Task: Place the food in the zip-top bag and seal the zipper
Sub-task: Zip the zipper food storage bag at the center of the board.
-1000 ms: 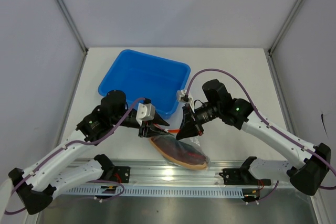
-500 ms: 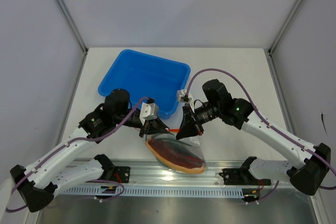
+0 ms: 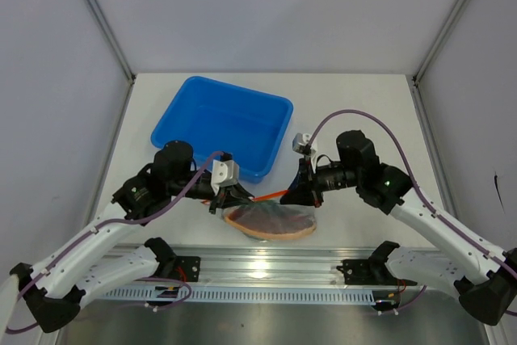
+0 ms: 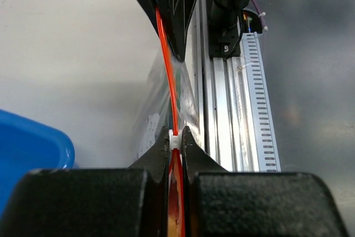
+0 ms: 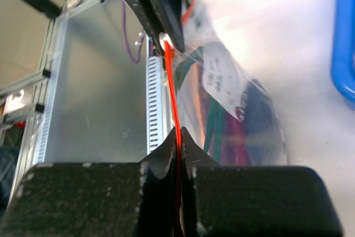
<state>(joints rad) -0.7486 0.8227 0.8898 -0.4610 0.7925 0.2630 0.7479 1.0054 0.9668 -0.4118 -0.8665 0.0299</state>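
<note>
Just behind the rail (image 3: pixel 266 262): crinkly clear zip-top bag (image 3: pixel 275 210), food (image 3: pixel 271 228) inside, purple-red with orange rim | zipper (image 3: pixel 271 195) taut, thin, orange-red | left gripper (image 3: pixel 229 198), right gripper (image 3: pixel 300 193) clamped on it | beyond: blue tray (image 3: pixel 222 123)

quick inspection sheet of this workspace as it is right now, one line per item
surface: white table, no spills seen
job's things: zip-top bag hangs from the grippers by the near edge with the food inside; zipper stretched straight between the two grippers
clutter: blue tray behind the bag
grippers: left gripper shut on the zipper at its white slider; right gripper shut on the zipper further along
cables: purple cable along each arm, off the bag
surroundings: pale enclosure walls; metal rail along the near edge
</note>
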